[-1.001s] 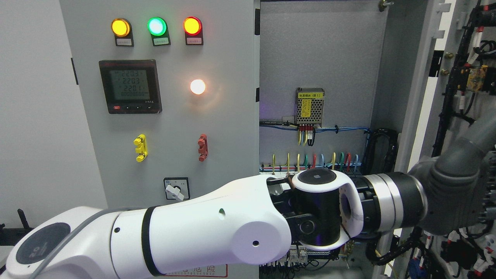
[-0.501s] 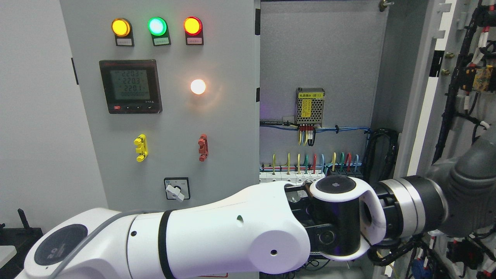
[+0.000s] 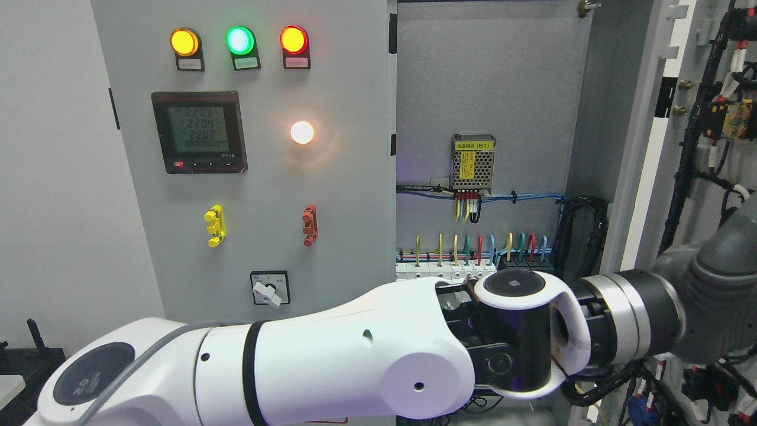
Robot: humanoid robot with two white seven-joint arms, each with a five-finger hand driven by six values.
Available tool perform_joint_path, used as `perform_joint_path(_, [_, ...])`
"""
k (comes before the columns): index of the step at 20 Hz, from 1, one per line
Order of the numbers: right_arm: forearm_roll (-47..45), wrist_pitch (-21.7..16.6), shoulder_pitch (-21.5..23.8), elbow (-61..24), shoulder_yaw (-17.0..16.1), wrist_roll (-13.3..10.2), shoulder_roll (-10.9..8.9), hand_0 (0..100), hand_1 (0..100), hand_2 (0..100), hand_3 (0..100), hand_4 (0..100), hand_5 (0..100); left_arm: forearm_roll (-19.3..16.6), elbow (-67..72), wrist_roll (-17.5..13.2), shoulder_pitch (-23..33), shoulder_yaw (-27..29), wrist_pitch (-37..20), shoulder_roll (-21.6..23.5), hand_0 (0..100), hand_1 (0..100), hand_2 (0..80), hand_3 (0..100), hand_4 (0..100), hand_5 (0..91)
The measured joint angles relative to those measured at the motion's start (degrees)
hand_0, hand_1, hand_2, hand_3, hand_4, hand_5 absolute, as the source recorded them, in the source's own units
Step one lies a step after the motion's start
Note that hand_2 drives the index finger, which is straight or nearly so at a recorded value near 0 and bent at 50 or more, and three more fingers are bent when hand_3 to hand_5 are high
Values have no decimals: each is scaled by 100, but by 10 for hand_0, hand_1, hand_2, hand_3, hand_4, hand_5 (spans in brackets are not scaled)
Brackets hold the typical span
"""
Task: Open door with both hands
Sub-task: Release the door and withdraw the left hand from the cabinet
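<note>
Left arm (image 3: 331,367) has barely shifted since before; its hand (image 3: 718,296) reaches past the open door (image 3: 704,177), grip unclear.

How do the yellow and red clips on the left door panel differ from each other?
The yellow clip sits further left, below the meter; the red clip sits further right, below the white lamp. The yellow one is bright, the red one duller and brownish. They share the same height on the panel, an upright pose and a similar notched shape.
</note>
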Motion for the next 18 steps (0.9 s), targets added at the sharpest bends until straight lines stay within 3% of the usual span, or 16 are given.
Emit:
perform_joint_path(11, [0,0,2,-2,0,0,0,0,0,0,0,0,0,-60,-489,-211,402,83,258,1108,0,0,0,0,32,0])
perform_joint_path(15, [0,0,2,-2,0,0,0,0,0,0,0,0,0,-279,-799,-577,714,141,289,1682,0,0,0,0,32,0])
perform_joint_path(18, [0,0,2,-2,0,0,0,0,0,0,0,0,0,-400,-1058,-1023,979,174,304,2215,0,0,0,0,32,0])
